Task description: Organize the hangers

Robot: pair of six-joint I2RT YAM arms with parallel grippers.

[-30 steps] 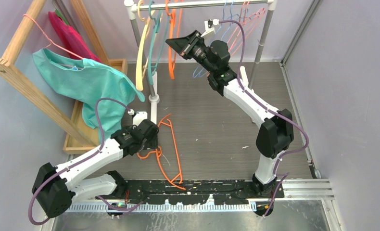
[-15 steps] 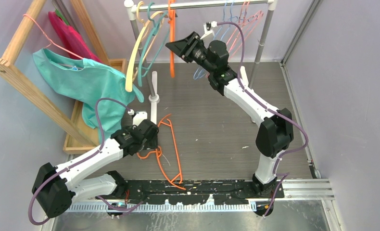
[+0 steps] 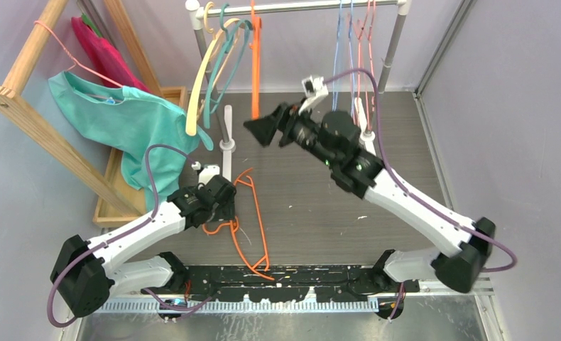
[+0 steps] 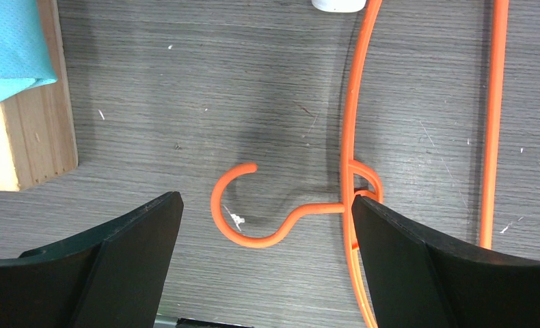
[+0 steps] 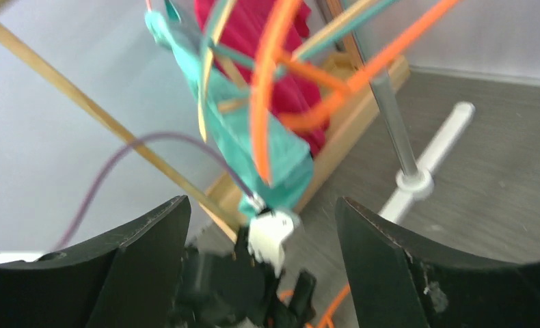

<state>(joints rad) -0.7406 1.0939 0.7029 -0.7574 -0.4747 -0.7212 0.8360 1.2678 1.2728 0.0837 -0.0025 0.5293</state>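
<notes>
An orange hanger lies on the grey floor. My left gripper hovers over it, open. In the left wrist view one orange hook lies on the floor between the spread jaws of that gripper, untouched. On the metal rail hang a tan-yellow hanger, teal hangers, an orange hanger, and light-blue and pink wire hangers. My right gripper floats below the rail, open and empty. Its wrist view, with the gripper open, shows blurred hangers.
A wooden frame at left carries a pink wire hanger with a teal shirt and red cloth. A wooden tray lies below it. The rack's white foot and poles stand on the floor.
My right gripper has opened, let go of the orange hanger on the rail, and pulled back down and toward me. The rail's hangers have swung. My left arm has stayed still.
</notes>
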